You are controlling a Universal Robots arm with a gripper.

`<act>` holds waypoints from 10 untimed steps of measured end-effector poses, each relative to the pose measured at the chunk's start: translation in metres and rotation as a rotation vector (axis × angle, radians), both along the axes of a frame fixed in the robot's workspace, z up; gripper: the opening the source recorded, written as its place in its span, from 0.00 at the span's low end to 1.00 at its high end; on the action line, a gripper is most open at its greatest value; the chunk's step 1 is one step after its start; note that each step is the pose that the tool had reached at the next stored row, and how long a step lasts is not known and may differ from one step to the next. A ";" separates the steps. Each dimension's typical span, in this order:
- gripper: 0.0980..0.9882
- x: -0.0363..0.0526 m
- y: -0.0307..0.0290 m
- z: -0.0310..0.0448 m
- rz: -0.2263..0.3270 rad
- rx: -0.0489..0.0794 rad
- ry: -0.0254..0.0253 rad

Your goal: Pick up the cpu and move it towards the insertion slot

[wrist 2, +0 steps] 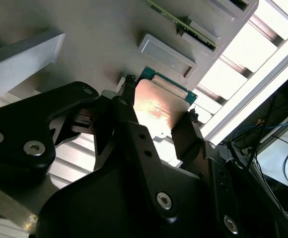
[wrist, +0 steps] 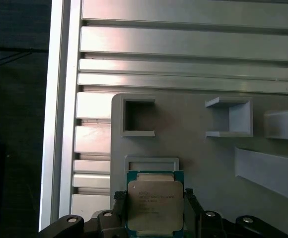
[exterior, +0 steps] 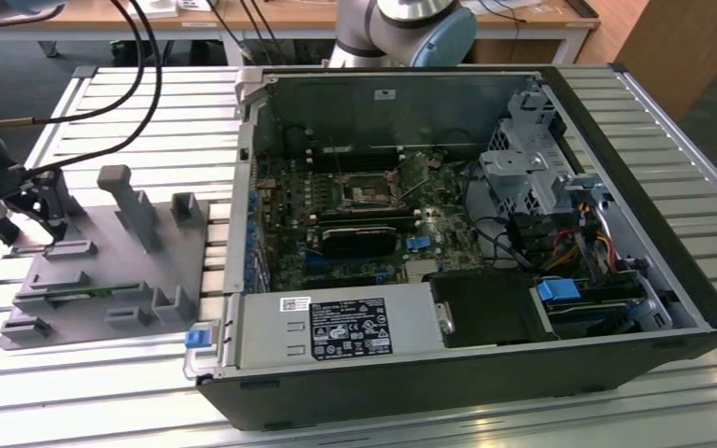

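Fingers [wrist: 120, 208] clasp the cpu [wrist: 155, 206] at grey tray [wrist: 193, 153] (on slatted table [wrist: 183, 39]).

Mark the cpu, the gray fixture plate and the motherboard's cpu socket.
cpu [wrist: 155, 208]: first wrist view, middle of its metal top.
gray fixture plate [wrist: 198, 158]: first wrist view, bare flat surface.
cpu socket [exterior: 368, 192]: exterior view, middle of its square frame.

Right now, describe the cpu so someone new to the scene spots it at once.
Beside the open computer case, on the exterior view's left, lies a grey fixture tray; the gripper is over its side away from the case. The cpu sits between its fingers: a flat square with a silvery top, unlike the long thin green memory strip nearby.
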State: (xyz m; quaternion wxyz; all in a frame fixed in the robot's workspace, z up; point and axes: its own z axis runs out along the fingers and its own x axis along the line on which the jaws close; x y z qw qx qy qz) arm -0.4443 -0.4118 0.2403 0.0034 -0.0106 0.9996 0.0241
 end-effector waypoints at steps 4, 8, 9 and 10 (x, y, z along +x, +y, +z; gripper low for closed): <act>0.50 0.0000 0.0001 0.0016 0.000 0.000 0.0001; 0.50 0.0000 0.0001 0.0034 0.000 0.000 0.0002; 0.50 0.0000 0.0002 0.0039 0.000 0.000 0.0001; 0.50 0.0000 0.0002 0.0044 0.000 0.000 0.0000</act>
